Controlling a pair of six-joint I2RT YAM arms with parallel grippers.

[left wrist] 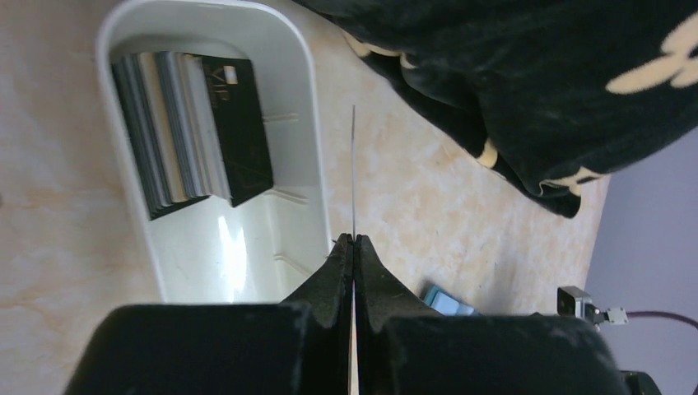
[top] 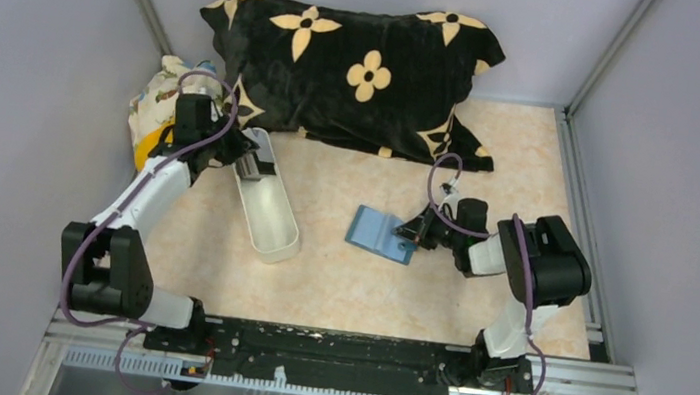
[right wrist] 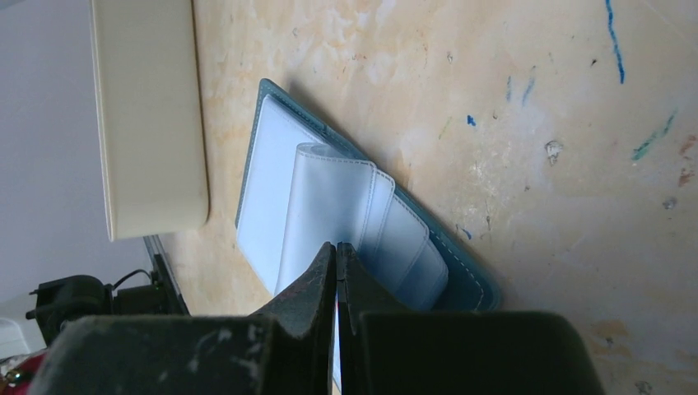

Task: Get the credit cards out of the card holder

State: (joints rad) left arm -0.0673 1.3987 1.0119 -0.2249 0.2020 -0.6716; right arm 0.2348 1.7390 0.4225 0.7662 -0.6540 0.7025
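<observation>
- 2 pincers, both clenched: the left gripper (left wrist: 354, 239) nips 1 thin card (left wrist: 354, 164) edge-on by the rim of the white tray (left wrist: 317, 99).
- Several credit cards (left wrist: 189, 132) lie stacked inside that tray.
- Right of it, the card holder (right wrist: 263, 181) lies open on the table (top: 335, 286), and the right gripper (right wrist: 337, 247) pinches its clear sleeve.

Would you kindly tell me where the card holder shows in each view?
Top: card holder mid-table, right of the tray.
Left wrist: blue corner, bottom, right of centre.
Right wrist: centre, lying open.
Shared landmark: the white tray, in all three.
</observation>
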